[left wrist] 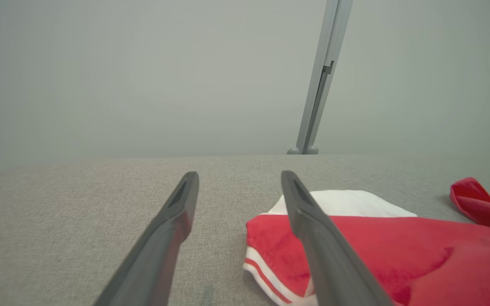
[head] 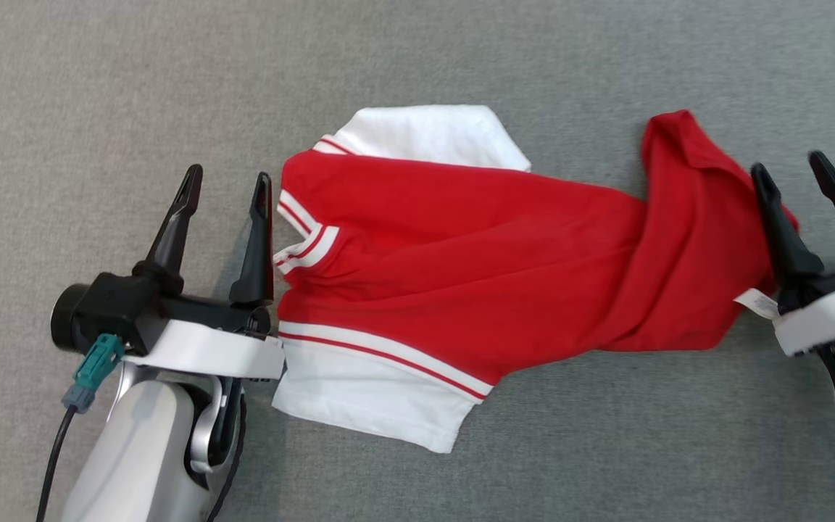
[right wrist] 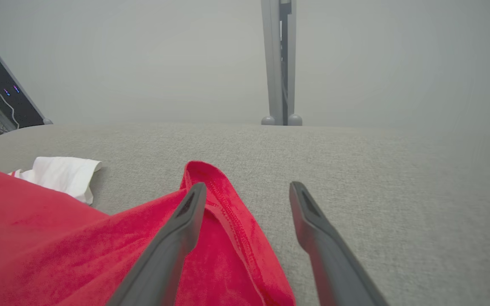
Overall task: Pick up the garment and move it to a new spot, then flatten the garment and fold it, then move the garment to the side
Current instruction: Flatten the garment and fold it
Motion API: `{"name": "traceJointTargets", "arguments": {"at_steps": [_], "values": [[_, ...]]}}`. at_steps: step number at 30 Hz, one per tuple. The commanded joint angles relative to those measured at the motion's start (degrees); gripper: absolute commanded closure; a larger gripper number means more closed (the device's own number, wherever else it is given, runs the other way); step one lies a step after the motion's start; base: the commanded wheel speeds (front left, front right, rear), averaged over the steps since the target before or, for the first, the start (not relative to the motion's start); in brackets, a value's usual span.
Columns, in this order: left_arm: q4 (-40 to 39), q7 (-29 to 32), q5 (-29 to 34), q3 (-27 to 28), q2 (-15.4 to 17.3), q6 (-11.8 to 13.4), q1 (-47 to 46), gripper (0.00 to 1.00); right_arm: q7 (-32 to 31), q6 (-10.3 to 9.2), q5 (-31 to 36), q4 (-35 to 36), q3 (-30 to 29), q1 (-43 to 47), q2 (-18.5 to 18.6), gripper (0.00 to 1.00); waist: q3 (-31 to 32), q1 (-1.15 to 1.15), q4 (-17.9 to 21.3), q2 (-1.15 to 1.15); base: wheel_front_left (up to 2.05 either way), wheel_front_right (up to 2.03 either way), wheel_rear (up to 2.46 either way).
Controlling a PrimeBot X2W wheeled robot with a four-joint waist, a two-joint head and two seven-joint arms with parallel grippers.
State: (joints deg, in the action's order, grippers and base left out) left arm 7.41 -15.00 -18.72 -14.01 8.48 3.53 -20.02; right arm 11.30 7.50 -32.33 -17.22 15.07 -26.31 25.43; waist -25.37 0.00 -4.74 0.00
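Observation:
The garment (head: 475, 246) is a red shirt with white sleeves and a white-striped collar, lying stretched sideways on the grey cloth surface (head: 417, 58). Its collar end points left and its bunched hem lies at the right. My left gripper (head: 228, 178) stands open just left of the collar with nothing between its fingers. In the left wrist view the garment (left wrist: 398, 255) lies beside and under the right finger (left wrist: 313, 221). My right gripper (head: 794, 168) is open at the hem end. In the right wrist view the red hem (right wrist: 228, 204) lies loose below and beyond its spread fingers, touching neither.
A grey upright post (right wrist: 281, 63) stands beyond the far edge of the surface, seen as the post (left wrist: 319, 85) from the left wrist too. Dark equipment with small lights (right wrist: 2, 97) sits off the surface's far left corner. A white label (head: 754, 302) hangs from the hem.

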Motion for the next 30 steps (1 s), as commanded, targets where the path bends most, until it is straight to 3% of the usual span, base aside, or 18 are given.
{"name": "traceJointTargets", "arguments": {"at_steps": [1, 14, 30], "values": [[0.1, -0.2, 0.3, 0.4, 0.5, 0.0, 1.0, 0.0, 0.8, -0.01, 0.0, 0.7, -0.8, 1.6, -0.1, 0.0, 1.5, 0.0, 1.4, 0.0, 0.0, 0.0, 0.0], [0.1, 0.2, -1.6, 2.9, 2.4, 2.1, 9.0, 0.0, 1.4, 0.0, 4.6, 8.1, -10.0, 18.7, -5.8, 0.0, 10.1, 0.0, 5.8, 0.0, 0.0, 0.0, 0.0], [-2.4, 2.6, -3.1, 3.1, 3.5, 4.1, 18.6, 0.0, -3.9, 0.0, 9.1, 15.0, -11.6, 28.4, -9.9, 0.0, 17.8, 0.0, 6.3, 0.0, 0.0, 0.0, 0.0]]}}
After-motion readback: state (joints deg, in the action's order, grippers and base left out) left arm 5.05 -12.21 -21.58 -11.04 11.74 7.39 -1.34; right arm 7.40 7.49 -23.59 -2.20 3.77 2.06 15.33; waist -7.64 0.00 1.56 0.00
